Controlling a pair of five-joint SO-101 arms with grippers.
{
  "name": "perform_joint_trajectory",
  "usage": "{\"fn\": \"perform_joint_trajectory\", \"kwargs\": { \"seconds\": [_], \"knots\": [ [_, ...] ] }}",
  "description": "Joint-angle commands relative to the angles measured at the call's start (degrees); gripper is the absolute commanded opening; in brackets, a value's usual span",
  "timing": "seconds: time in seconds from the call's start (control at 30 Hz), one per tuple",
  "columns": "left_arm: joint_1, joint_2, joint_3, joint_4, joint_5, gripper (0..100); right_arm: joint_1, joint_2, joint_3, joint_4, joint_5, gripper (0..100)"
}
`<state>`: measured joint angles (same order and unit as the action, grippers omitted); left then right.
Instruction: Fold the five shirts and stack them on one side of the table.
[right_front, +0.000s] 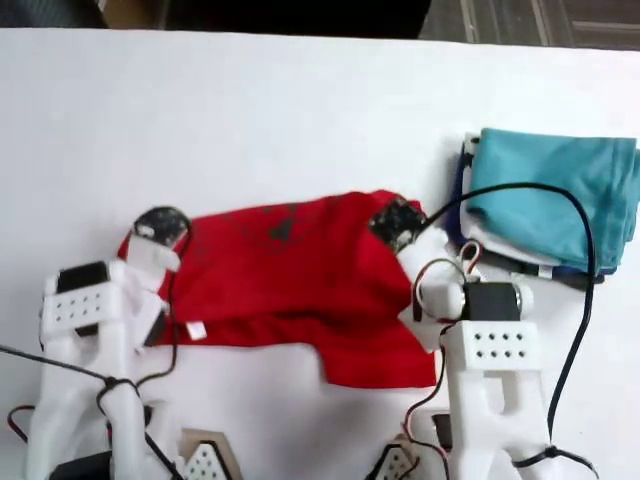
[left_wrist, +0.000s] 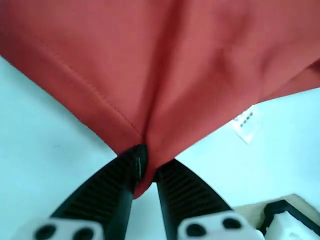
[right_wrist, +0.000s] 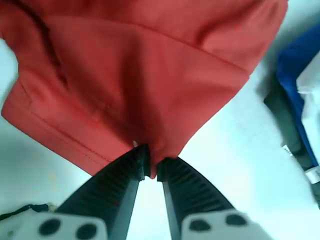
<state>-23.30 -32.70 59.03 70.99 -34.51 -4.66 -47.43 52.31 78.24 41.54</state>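
Left gripper (left_wrist: 145, 160): closed almost fully on a bunched fold of the red shirt (right_front: 290, 280). The cloth is squeezed between its ribbed black fingers (left_wrist: 112, 182), with a nub of fabric poking out past the tips.

Right gripper (right_wrist: 148, 157): also closed to a narrow slit and pinching the same shirt at a hemmed edge. A stitched seam runs just beside its fingertips.

Red shirt: stretched between the two grippers, each holding one end of its far edge. The rest sags onto the white table (right_front: 300, 110) on the side nearer the arm bases. A loose flap lies close in front of the right arm's white housing (right_front: 500, 350).

Dark print (right_front: 282, 228): on the shirt's upper face, roughly midway between the grippers.

White tag (left_wrist: 246, 122): hanging off the shirt's edge near the left gripper, on the side toward the right gripper, against the bare table.

Folded stack (right_front: 555, 195): just beyond the right gripper, on the side away from the left one. A teal shirt lies on top, with white and dark blue layers showing beneath. It is near the red shirt but apart from it.

Black cable (right_front: 585, 250): arches from the right arm across the stack.
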Motion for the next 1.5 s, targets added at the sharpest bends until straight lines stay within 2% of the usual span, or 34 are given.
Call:
{"fn": "perform_joint_trajectory", "kwargs": {
  "seconds": [0.0, 0.27, 0.57, 0.73, 0.87, 0.97, 1.1, 1.3, 1.37, 1.47],
  "knots": [
    [-0.4, -1.4, 1.8, -3.4, -0.6, 3, 0.3, -1.7, 1.2, -0.7, 0.6, 2.1],
    [-0.4, -1.3, 5.1, -11.9, -0.5, 3, 0.3, -1.7, 6.2, -4.4, 0.6, 2.1],
    [-0.4, -1.3, 5.2, -12.0, -0.8, 3, 0.3, -1.7, 7.2, -4.4, 0.6, 2.1],
    [-0.5, -1.3, 8.1, -13.1, -5.7, 3, 0.3, -1.7, 7.2, -4.2, 0.6, 2.3],
    [-0.7, -1.3, 8.1, -12.8, -6.1, 14, 0.3, -1.7, 7.0, -3.7, 0.6, 3.3],
    [-0.7, -1.8, 7.3, -12.7, -5.9, 23, 0.3, -1.7, 5.5, -1.4, 0.6, 12.0],
    [-0.8, -1.8, -1.5, -5.4, -5.7, 21, 0.2, -1.7, 0.4, 1.5, 0.6, 24.1],
    [-0.8, -1.4, -26.3, 10.8, -5.9, 21, 0.3, -1.5, -12.4, 2.0, 0.2, 24.7],
    [-0.7, -1.2, -33.7, 13.4, -5.7, 21, 0.3, -1.1, -14.9, -0.2, 0.1, 24.7],
    [-0.2, 0.8, -40.1, 13.1, -4.7, 21, 0.1, 1.4, -14.6, -7.4, 0.1, 24.7]
  ]
}}
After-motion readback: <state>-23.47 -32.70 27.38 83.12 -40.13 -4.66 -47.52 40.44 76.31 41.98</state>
